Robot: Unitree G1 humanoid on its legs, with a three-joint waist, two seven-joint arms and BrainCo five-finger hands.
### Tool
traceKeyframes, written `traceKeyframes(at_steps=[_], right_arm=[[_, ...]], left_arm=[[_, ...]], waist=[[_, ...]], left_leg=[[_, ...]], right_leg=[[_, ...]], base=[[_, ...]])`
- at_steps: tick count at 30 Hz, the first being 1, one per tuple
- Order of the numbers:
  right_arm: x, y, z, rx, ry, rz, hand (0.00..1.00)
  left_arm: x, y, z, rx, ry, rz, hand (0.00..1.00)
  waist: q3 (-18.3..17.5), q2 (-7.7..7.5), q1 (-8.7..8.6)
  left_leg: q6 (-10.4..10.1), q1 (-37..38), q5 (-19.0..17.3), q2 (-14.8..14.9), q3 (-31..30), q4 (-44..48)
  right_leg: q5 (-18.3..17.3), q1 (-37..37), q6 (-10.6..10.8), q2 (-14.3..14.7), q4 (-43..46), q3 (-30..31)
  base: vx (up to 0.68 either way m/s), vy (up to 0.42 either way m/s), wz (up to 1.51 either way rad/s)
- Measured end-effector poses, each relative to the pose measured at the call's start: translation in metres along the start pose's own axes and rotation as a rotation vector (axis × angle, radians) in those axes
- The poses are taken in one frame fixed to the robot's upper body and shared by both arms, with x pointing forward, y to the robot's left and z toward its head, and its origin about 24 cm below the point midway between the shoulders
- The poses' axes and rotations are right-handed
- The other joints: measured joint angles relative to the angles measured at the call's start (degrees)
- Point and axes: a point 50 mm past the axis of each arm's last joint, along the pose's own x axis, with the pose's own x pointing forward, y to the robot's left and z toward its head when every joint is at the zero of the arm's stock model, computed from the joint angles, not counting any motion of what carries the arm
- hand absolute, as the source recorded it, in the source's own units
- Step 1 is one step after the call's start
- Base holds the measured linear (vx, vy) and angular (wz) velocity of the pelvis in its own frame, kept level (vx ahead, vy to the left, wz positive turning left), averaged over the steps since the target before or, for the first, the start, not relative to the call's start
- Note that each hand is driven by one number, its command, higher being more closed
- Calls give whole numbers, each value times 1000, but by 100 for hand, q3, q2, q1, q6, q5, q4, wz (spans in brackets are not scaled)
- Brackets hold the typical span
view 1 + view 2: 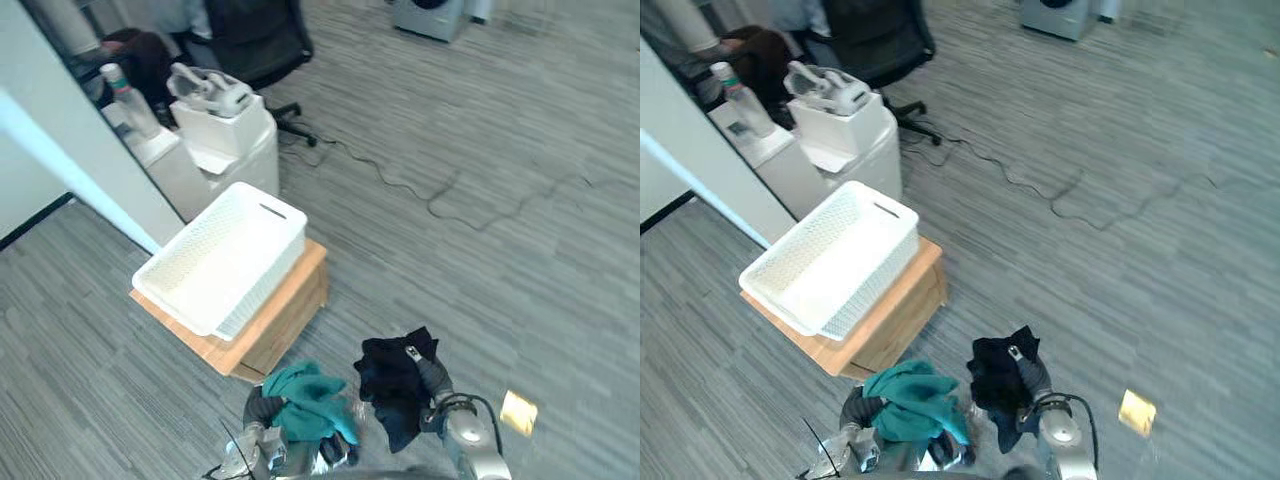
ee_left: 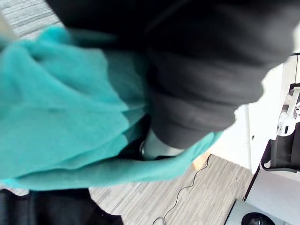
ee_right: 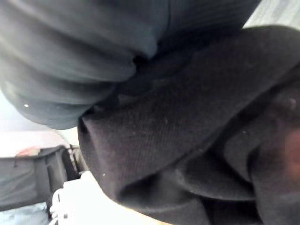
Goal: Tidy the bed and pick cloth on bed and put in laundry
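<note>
1. Teal cloth (image 1: 312, 400) is draped over the left hand (image 1: 262, 408). That hand clenches it.
2. Black cloth (image 1: 392, 385) is bunched over the right hand (image 1: 432, 378). That hand grips it too.
3. The white basket (image 1: 262, 292) sits empty on a wooden stand (image 1: 290, 310), near and ahead of both hands.
4. Judged so: both cloths are picked up, and dropping them into the basket is left.
5. A small white piece on the black cloth is too small to make out.
</note>
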Motion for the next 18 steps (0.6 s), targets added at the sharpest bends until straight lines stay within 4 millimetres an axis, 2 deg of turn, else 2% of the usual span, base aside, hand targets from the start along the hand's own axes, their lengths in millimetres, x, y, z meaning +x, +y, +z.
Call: traceKeyframes(at_steps=[1, 3, 5, 6, 7, 8, 9, 10, 11, 12, 13, 14, 15, 17, 18], right_arm=[[0, 5, 0, 12, -1, 13, 100], [0, 9, 3, 20, -17, 30, 100], [0, 11, 4, 30, -26, 32, 100], [0, 12, 4, 30, -26, 34, 100], [-1, 12, 2, 31, -23, 31, 100], [-5, 11, -1, 37, -16, 24, 100], [-7, 11, -2, 41, -15, 22, 100], [-12, 13, -3, 54, -17, 20, 100], [-17, 16, -4, 75, -23, 17, 100], [-24, 23, -3, 104, -38, 25, 100], [-25, 24, -2, 98, -42, 33, 100], [-24, 21, 2, 74, -57, 42, 100], [-23, 16, 13, 65, -100, 31, 100], [-26, 12, 27, 55, -159, 22, 100], [-31, 8, 39, 59, -218, 3, 100]], left_arm=[[1, 2, 2, 29, -8, -3, 100], [1, 5, 5, 53, -23, -1, 100], [2, 7, 7, 71, -27, -2, 100], [1, 7, 7, 75, -26, -2, 100], [1, 7, 6, 78, -23, -5, 100], [1, 5, 5, 89, -22, -12, 100], [2, 4, 6, 95, -26, -14, 100], [2, 5, 6, 100, -26, -13, 100], [1, 6, 6, 114, -27, -11, 100], [-1, 10, 8, 138, -37, -4, 100], [-1, 8, 7, 129, -35, 1, 100], [-3, 0, 7, 103, -44, -3, 100], [-2, -10, 11, 98, -65, -32, 100], [-1, -20, 19, 73, -106, -58, 100], [-1, -24, 24, 63, -127, -67, 100]], waist=[[28, 58, -66], [8, 105, -135], [15, 112, -169], [23, 119, -237], [25, 114, -298], [33, 93, -294], [38, 59, -284], [33, 4, -265], [-11, -160, -273], [18, -343, -274], [21, -217, -250], [-25, -44, -241], [-59, 120, -260], [-61, 192, -272], [-32, 146, -275]], left_leg=[[-62, 351, 30, 0, -279, -110], [-200, 617, 11, -7, -660, -207], [-370, 789, -83, -19, -1089, -242], [-442, 854, -123, -9, -1375, -237], [-537, 924, -176, 23, -1682, -233], [-699, 994, -268, 38, -2006, -222], [-766, 1023, -307, 39, -2102, -207], [-927, 1040, -399, 50, -2285, -118], [-1149, 1056, -533, 48, -2414, 44], [-1395, 1105, -770, -4, -2527, 264], [-1360, 1122, -923, 112, -2553, 365], [-1288, 1020, -1019, 446, -2523, 515], [-1318, 974, -989, 667, -2431, 576], [-1370, 957, -897, 903, -2063, 635], [-1291, 910, -795, 1093, -1603, 946]], right_leg=[[-24, -290, 18, 125, 130, 238], [-108, -783, 138, 153, -106, 366], [-197, -1349, 55, 254, -622, 574], [-238, -1536, -14, 420, -1112, 826], [-237, -1651, -15, 756, -1887, 1337], [-180, -1732, 14, 1152, -2857, 2177], [-122, -1759, 14, 1254, -3142, 2450], [57, -1799, -2, 1348, -3604, 2838], [546, -1758, -60, 1322, -4071, 2926], [1265, -1742, 150, 1174, -4145, 2886], [1101, -1705, 161, 1242, -3982, 2745], [970, -1647, 92, 1349, -3991, 2461], [889, -1548, -8, 1369, -4047, 2134], [798, -1337, -104, 1365, -4127, 1775], [723, -1034, -166, 1332, -4309, 1518]], base=[[455, -58, 127], [387, -113, 123], [344, -158, 118], [253, -167, 123], [364, -296, 162], [301, -276, 141], [300, -293, 129], [314, -369, 121], [356, -497, 159], [331, -511, 130], [214, -408, 105], [188, -334, 90], [196, -376, 112], [107, -273, 104], [51, -207, 93]])
